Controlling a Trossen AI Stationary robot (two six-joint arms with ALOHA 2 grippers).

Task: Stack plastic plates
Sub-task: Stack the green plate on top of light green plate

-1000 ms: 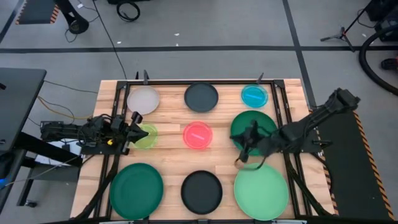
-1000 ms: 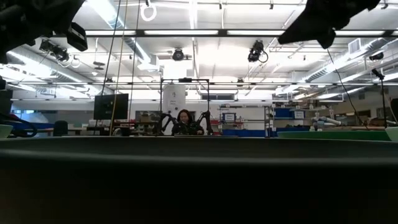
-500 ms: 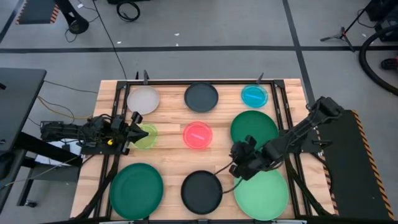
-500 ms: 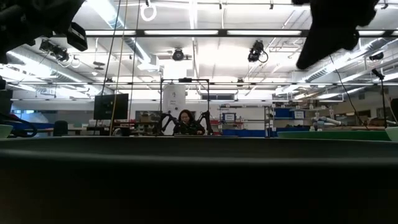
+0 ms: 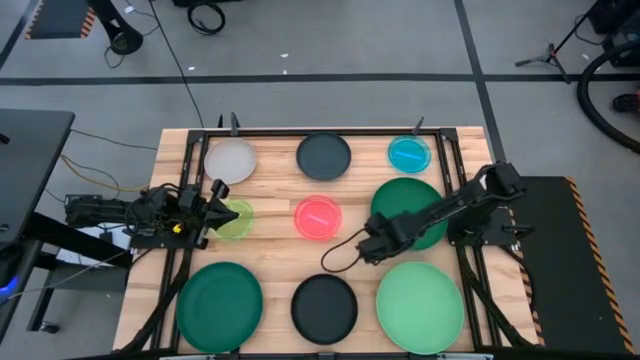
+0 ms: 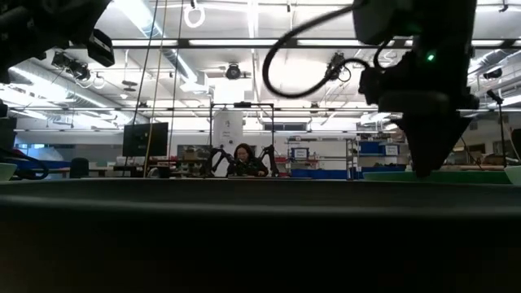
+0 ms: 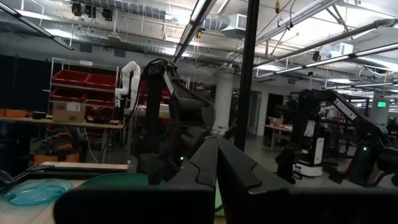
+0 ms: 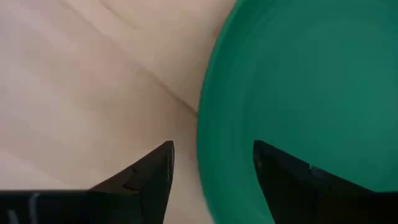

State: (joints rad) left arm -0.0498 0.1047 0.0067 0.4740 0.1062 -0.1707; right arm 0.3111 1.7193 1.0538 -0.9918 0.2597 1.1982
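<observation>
Beside the right tool (image 5: 372, 243), dark green plate (image 5: 415, 207) lies flat.

A big open robotics lab: strip lights (image 6: 269, 42) and ducting (image 7: 155, 11) overhead, other robot arms (image 7: 323, 134) on stands, red parts bins on shelving (image 7: 78, 84), cables (image 5: 205, 15) across grey floor, and a person (image 6: 242, 159) seated at a distant bench.

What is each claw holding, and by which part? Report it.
Nothing is held. The right claw is open, straddling the dark green plate rim, not closed. The left claw is shut, empty.
</observation>
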